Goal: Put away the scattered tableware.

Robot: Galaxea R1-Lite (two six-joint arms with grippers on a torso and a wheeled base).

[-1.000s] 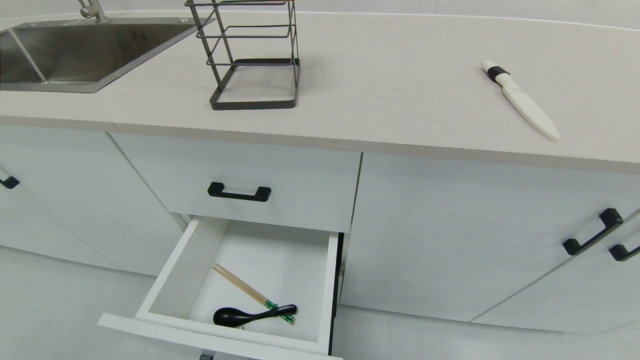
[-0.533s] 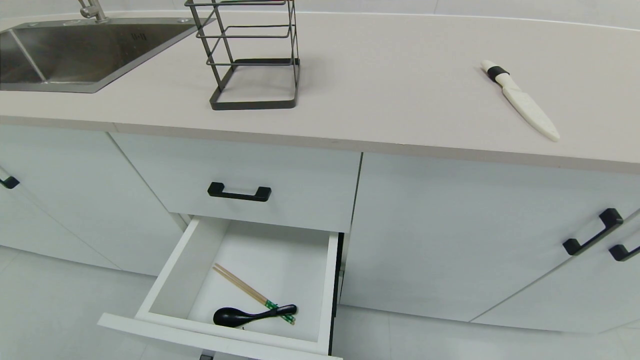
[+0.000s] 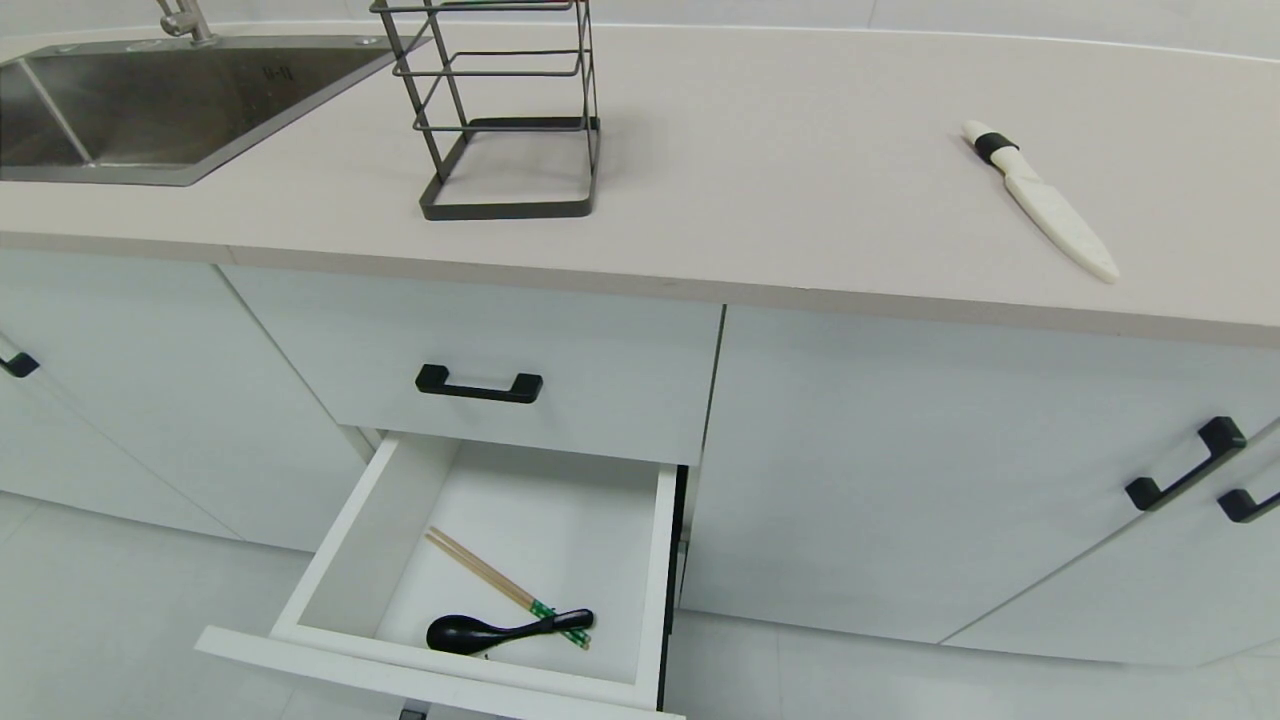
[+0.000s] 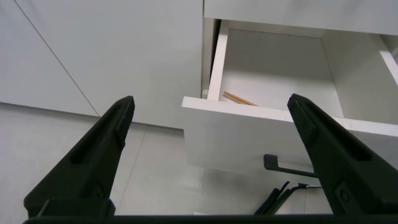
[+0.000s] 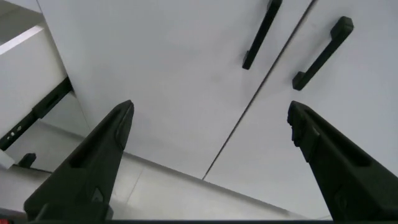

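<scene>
A white knife (image 3: 1043,201) with a black band on its handle lies on the countertop (image 3: 760,150) at the right. Below, the lower drawer (image 3: 345,650) stands pulled out; a black spoon (image 3: 505,631) and a pair of wooden chopsticks (image 3: 495,585) lie inside near its front. My left gripper (image 4: 208,109) is open, low in front of that drawer (image 4: 261,127), and a chopstick tip (image 4: 239,99) peeks over the drawer's front. My right gripper (image 5: 208,115) is open with nothing between its fingers, facing the white cabinet doors (image 5: 161,81).
A dark wire rack (image 3: 500,110) stands on the counter left of centre. A steel sink (image 3: 150,95) is at the far left. Black handles sit on the closed upper drawer (image 3: 478,385) and on the right cabinet doors (image 3: 1187,462). Pale tiled floor lies below.
</scene>
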